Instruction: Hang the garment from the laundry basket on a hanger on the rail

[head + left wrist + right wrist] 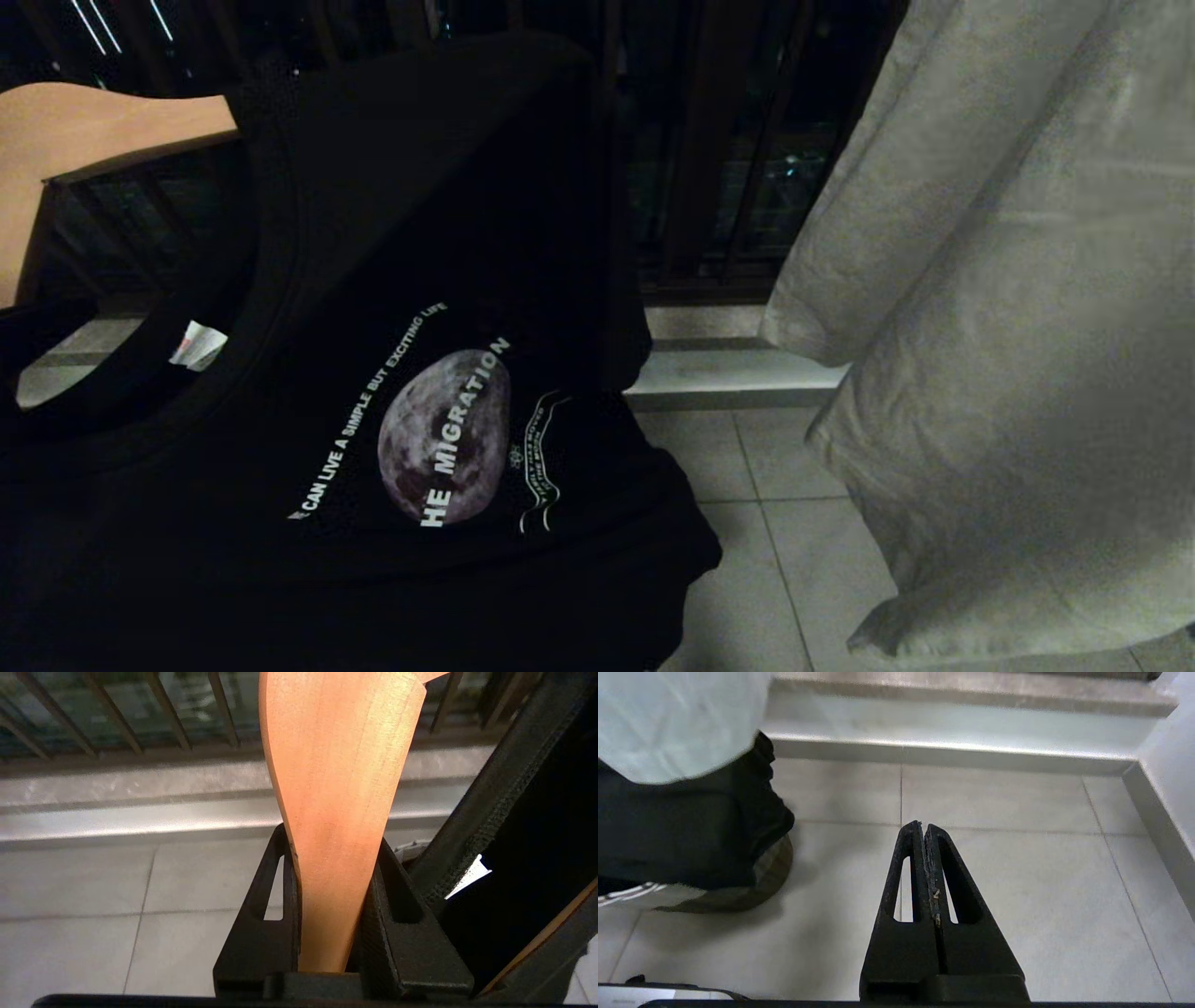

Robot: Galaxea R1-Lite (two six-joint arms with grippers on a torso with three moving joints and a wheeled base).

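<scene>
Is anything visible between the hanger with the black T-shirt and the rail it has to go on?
Cannot be settled: no rail shows in any view. The left gripper is shut on the wooden hanger, which carries the black T-shirt. A pale hanging cloth hangs to the robot's right of the shirt, apart from it.

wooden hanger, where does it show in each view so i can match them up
Head view: wooden hanger at upper left, running into the black t-shirt neck.
Left wrist view: centre, clamped in the left claw.
Right wrist view: not in it; the right claw is shut and empty.
Shared landmark: the pale step along the tiled floor.
</scene>
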